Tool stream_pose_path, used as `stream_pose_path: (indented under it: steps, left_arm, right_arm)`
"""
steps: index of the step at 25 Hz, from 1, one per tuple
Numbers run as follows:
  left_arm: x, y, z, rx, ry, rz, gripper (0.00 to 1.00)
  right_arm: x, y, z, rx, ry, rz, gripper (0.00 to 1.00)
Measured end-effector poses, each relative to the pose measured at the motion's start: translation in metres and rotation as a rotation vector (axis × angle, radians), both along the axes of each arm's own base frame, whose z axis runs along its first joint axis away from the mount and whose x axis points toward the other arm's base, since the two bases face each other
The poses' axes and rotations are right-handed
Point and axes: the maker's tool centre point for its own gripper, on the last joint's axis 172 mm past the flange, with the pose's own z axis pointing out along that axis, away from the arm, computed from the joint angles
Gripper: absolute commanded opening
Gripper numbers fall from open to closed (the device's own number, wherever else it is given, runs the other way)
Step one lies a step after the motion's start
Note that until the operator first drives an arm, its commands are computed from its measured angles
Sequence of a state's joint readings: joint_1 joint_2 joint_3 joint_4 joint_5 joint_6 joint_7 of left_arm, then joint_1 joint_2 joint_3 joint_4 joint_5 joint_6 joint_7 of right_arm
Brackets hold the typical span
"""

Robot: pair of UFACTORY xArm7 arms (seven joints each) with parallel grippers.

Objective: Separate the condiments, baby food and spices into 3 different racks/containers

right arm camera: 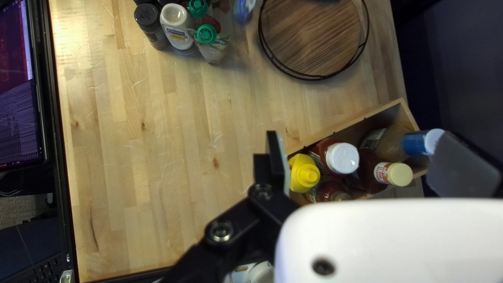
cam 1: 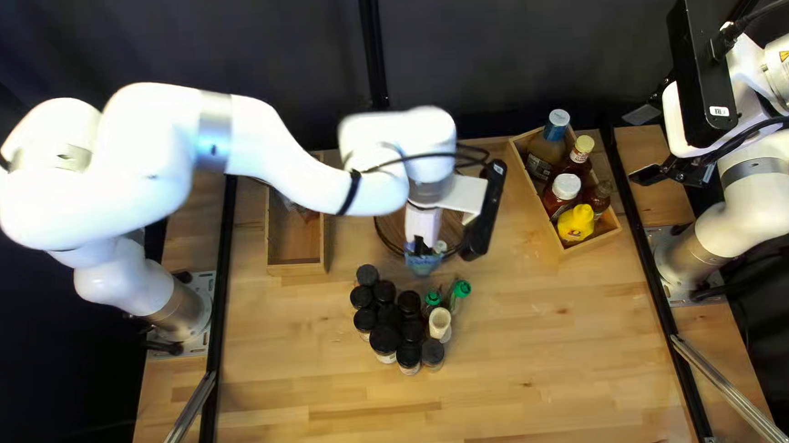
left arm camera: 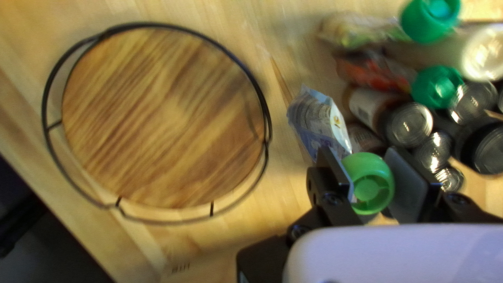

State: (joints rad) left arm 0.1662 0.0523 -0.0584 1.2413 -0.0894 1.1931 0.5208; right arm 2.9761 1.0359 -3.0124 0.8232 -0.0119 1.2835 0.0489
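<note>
At the top left view's centre, my left gripper point(cam 1: 425, 245) holds a blue pouch point(cam 1: 423, 263) over the near side of the round wooden tray point(cam 1: 390, 234). In the left wrist view, my left gripper point(left arm camera: 371, 181) is shut on the pouch's green cap point(left arm camera: 369, 183); the pouch point(left arm camera: 318, 123) tilts beside the tray point(left arm camera: 162, 118). Dark-lidded spice jars point(cam 1: 385, 339) and green-capped pouches point(cam 1: 459, 290) stand grouped in front. My right gripper point(cam 1: 645, 145), by its base, is open and empty; in the right wrist view, the gripper point(right arm camera: 370, 165) has widely parted fingers above the condiments.
A wooden box point(cam 1: 588, 245) at the right holds condiment bottles, including yellow mustard point(cam 1: 576, 223). Another wooden box point(cam 1: 298, 268) stands left of the tray, partly covered by my left arm. A white-capped bottle point(right arm camera: 177, 25) stands among the jars.
</note>
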Motion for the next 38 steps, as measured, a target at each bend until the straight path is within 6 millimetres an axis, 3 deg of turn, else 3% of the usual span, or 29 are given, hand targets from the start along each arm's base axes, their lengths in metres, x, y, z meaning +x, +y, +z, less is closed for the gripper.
stream_pose_path:
  steps: [9,14,20,28,38]
  left_arm:
    - [-0.102,0.016,0.013,0.07,-0.002,0.132,0.0]
    - [-0.137,0.026,0.011,0.118,-0.012,0.276,0.0]
    - [-0.18,0.055,0.007,0.179,-0.036,0.575,0.0]
    - [-0.213,0.092,-0.017,0.238,-0.036,0.906,0.0]
    - [-0.25,0.097,-0.042,0.286,-0.052,1.128,0.0]
  right_arm:
    - [0.0,0.0,0.0,0.0,0.0,0.0,1.0]
    - [0.0,0.0,0.0,0.0,0.0,0.0,1.0]
    - [0.0,0.0,0.0,0.0,0.0,0.0,1.0]
    - [0.0,0.0,0.0,0.0,0.0,0.0,1.0]
    - [0.0,0.0,0.0,0.0,0.0,0.0,1.0]
